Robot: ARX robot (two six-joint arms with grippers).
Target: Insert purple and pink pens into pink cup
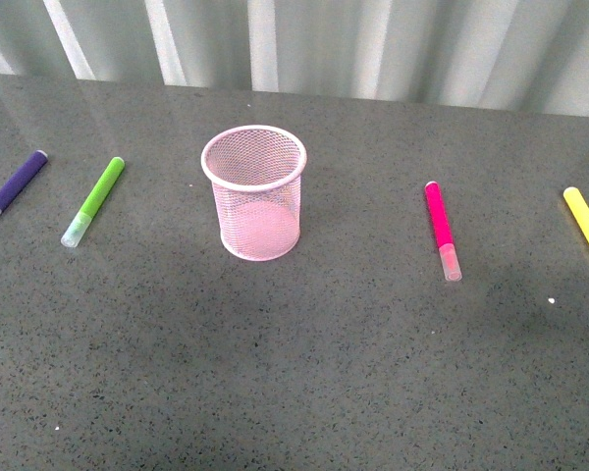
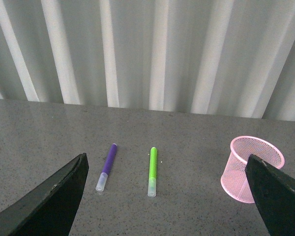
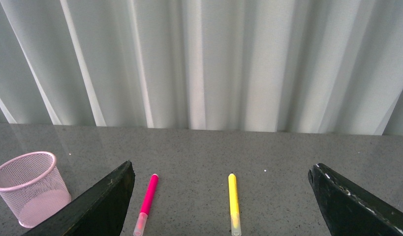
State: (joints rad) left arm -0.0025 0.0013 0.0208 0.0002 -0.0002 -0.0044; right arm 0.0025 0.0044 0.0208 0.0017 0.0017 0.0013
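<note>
Cup (image 1: pixel 260 211) of pink wire mesh; purple pen (image 1: pixel 18 183), pink pen (image 1: pixel 438 218) flat; left pincer (image 2: pixel 165 157), right pincer (image 3: pixel 221 166) spread.

Left end effector (image 2: pixel 165 158) wide open, its two dark fingers (image 2: pixel 54 201) low at either side, nothing between them. Grey speckled worktop (image 2: pixel 49 128). Purple pen (image 2: pixel 106 167) lying flat, clear cap toward camera. Lime-green marker (image 2: pixel 152 171) flat just beside it, roughly parallel, not touching. Pink cup (image 2: pixel 250 169) upright, well apart from green marker, lower edge partly behind one finger. Pale ribbed wall (image 2: pixel 147 49) behind.
</note>
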